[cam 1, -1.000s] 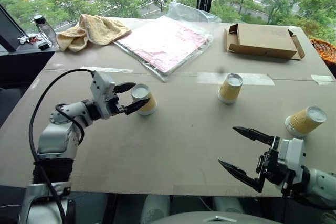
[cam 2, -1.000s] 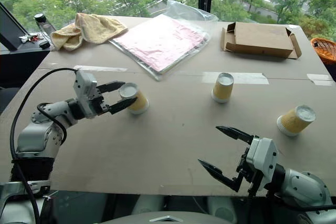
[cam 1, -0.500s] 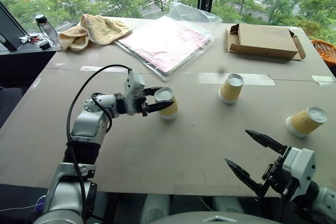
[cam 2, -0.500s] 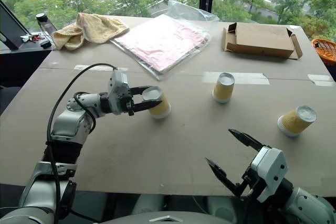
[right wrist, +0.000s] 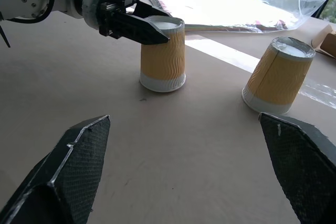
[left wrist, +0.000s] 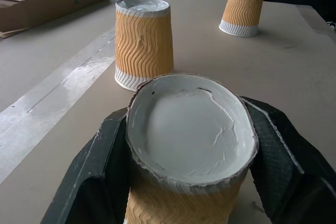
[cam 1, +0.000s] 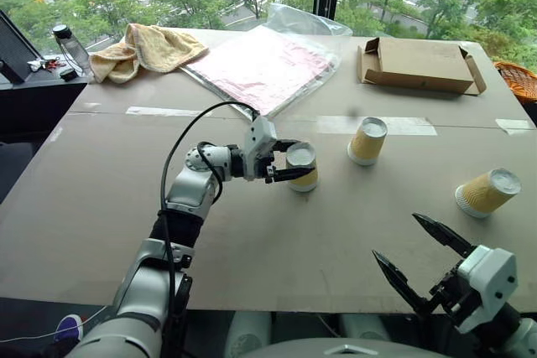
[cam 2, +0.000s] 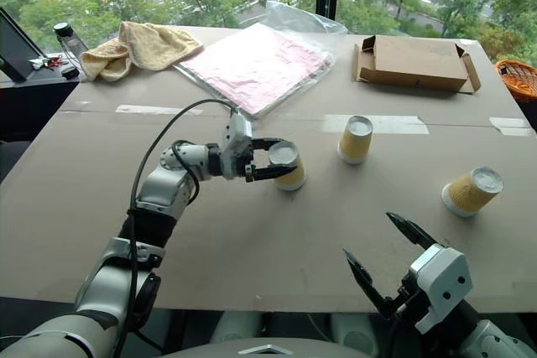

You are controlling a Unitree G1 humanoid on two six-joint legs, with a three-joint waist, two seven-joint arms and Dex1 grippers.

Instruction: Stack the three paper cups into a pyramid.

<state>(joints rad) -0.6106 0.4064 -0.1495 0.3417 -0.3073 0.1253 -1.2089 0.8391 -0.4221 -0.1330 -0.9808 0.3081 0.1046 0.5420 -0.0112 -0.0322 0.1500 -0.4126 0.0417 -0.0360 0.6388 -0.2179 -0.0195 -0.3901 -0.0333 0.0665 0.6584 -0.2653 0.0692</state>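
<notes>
Three tan ribbed paper cups stand upside down on the brown table [cam 1: 252, 241]. My left gripper [cam 1: 295, 159] is shut on the leftmost cup [cam 1: 304, 180], a finger on each side just under its white base; in the left wrist view the black fingers [left wrist: 102, 150] hug this cup [left wrist: 189, 124]. It rests on the table a short way left of the middle cup [cam 1: 367, 141]. The third cup [cam 1: 488, 192] stands apart at the far right. My right gripper [cam 1: 396, 236] hangs open and empty over the table's near edge, short of all cups.
At the back lie a yellow towel [cam 1: 147, 46], a pink sheet in a clear plastic bag [cam 1: 264, 64] and an open cardboard box [cam 1: 419, 64]. A bottle [cam 1: 67, 44] stands far left, an orange basket [cam 1: 520, 80] far right. Tape strips [cam 1: 394, 126] cross the tabletop.
My left gripper has travelled right with its cup, from the table's left part to just beside the middle cup. My right gripper has drawn back slightly toward the near edge, still open.
</notes>
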